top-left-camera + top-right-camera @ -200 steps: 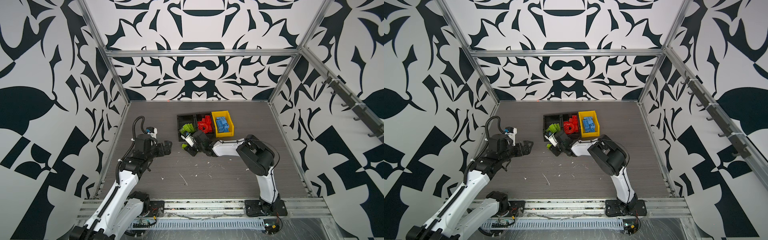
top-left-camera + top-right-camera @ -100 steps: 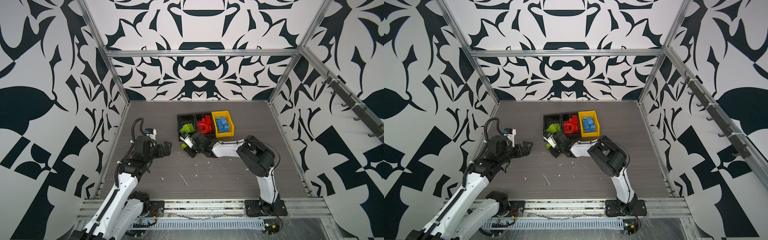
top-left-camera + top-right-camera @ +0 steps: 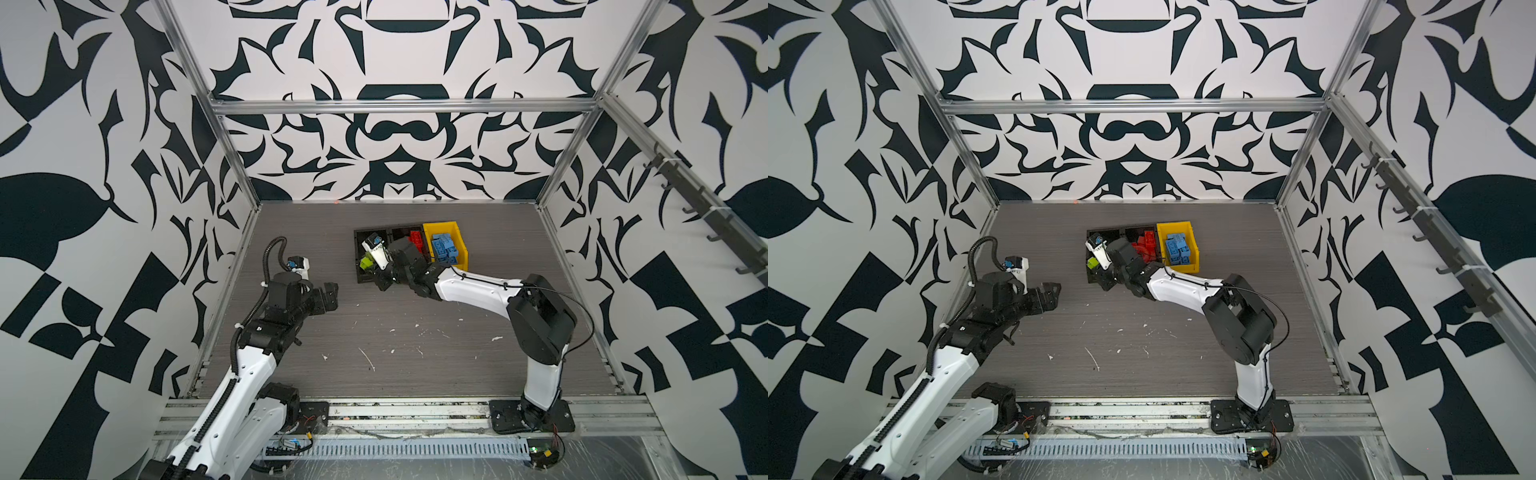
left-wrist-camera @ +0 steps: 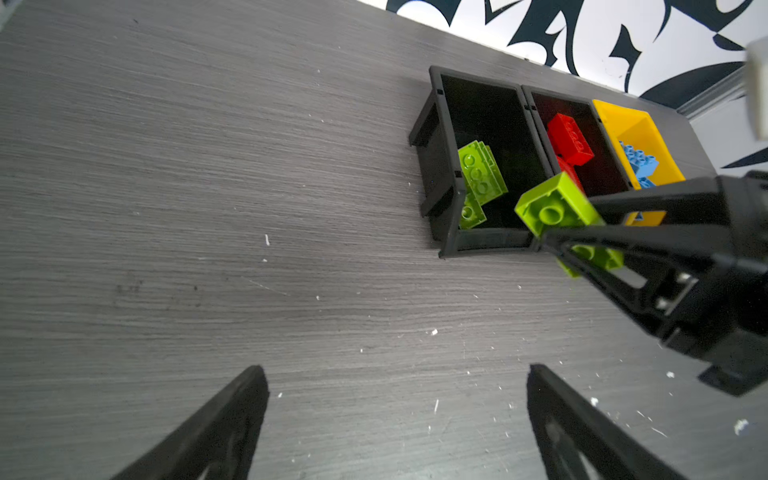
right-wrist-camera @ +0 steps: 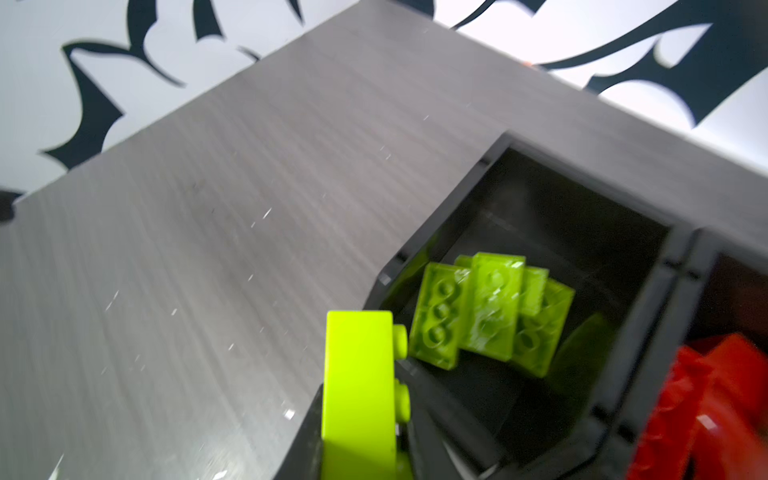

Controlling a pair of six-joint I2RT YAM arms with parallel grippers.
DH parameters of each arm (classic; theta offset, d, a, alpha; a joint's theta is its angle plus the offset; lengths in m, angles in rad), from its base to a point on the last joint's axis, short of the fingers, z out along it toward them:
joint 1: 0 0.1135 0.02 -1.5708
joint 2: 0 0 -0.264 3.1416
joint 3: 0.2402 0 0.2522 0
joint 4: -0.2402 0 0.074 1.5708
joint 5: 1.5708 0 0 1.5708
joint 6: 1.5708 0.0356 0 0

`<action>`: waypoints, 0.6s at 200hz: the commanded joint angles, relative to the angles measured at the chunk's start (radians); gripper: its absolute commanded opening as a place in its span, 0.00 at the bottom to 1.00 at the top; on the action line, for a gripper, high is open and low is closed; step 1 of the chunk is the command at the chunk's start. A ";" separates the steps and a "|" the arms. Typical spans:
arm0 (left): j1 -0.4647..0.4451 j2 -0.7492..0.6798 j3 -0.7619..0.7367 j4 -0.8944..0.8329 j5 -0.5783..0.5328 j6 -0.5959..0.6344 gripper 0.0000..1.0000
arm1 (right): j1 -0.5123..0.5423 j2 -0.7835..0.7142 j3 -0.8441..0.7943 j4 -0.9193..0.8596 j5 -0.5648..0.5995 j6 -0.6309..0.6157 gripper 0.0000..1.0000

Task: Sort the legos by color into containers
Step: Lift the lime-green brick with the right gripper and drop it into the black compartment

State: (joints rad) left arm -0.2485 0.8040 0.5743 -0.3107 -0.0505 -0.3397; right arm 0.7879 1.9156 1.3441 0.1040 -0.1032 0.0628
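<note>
left wrist: three containers (image 4: 436,174), two black

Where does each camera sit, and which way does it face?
Top views: high up, looking down at the table; both top views show left arm and right arm.
Left wrist: on the left arm, facing the black bin of green bricks; its open left end effector shows.
Right wrist: on the right arm, over that bin; shows the lime green brick the right end effector grips.
Shared: both wrist views show that brick and bin.
</note>
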 commanded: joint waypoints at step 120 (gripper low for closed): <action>0.005 0.050 -0.140 0.371 -0.334 0.088 1.00 | -0.122 0.169 0.274 -0.052 0.053 0.061 0.57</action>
State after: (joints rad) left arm -0.2478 0.8165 0.4484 -0.0341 -0.3290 -0.2756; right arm 0.6617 2.1307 1.5757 0.0486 -0.0780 0.1089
